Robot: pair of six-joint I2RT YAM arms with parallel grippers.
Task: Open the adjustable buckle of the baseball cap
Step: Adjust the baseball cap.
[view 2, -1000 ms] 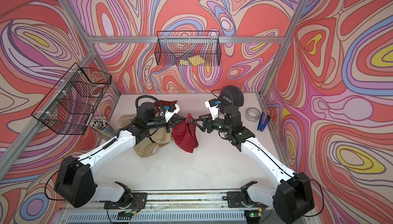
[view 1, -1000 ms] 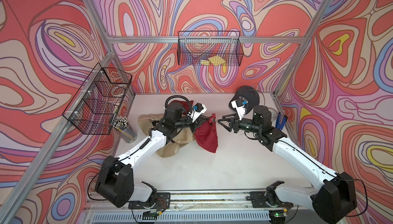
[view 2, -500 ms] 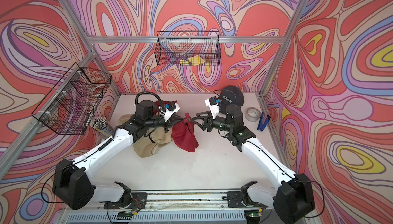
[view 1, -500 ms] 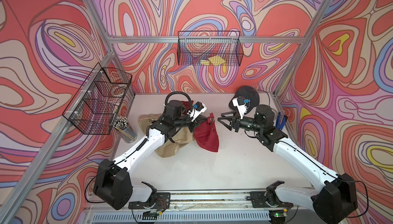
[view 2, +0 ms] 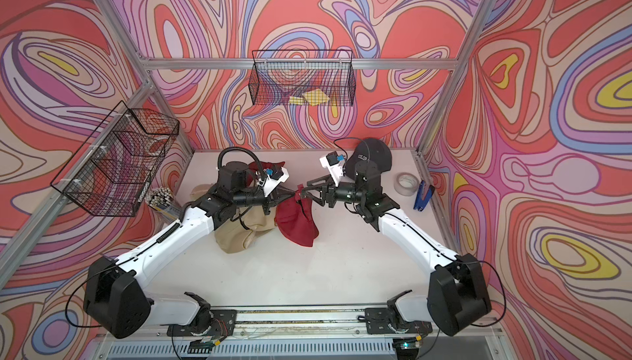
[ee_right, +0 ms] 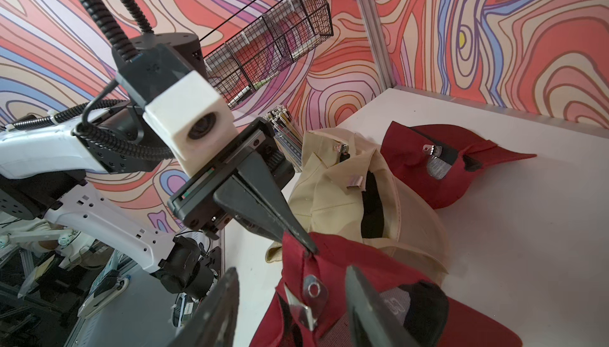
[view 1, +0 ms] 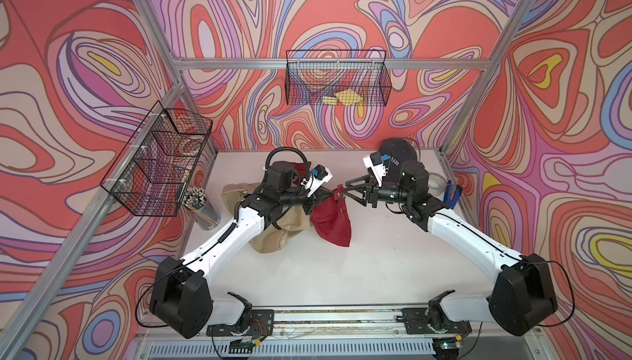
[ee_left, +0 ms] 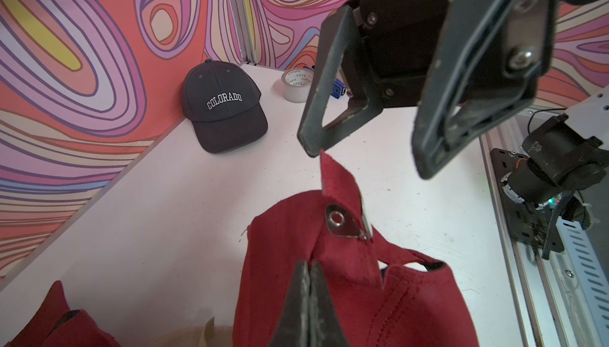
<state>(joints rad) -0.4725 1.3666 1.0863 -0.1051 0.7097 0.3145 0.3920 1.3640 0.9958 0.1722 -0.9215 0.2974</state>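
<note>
Swirl-patterned walls close in a white table (view 1: 342, 272); above its middle the red cap (view 1: 333, 219) hangs, brim drooping toward the near side; the left gripper (ee_left: 308, 264) is clenched on the fabric just beside the metal buckle (ee_left: 342, 225); the right gripper (ee_right: 290, 276) stands spread, a finger on either side of the buckle, gripping nothing. The likely failures: those fingers may close on the strap tail (ee_left: 329, 170) rather than the buckle's flap; or a pull may drag the thin pinched fold out of the left jaws, and the cap drops.
</note>
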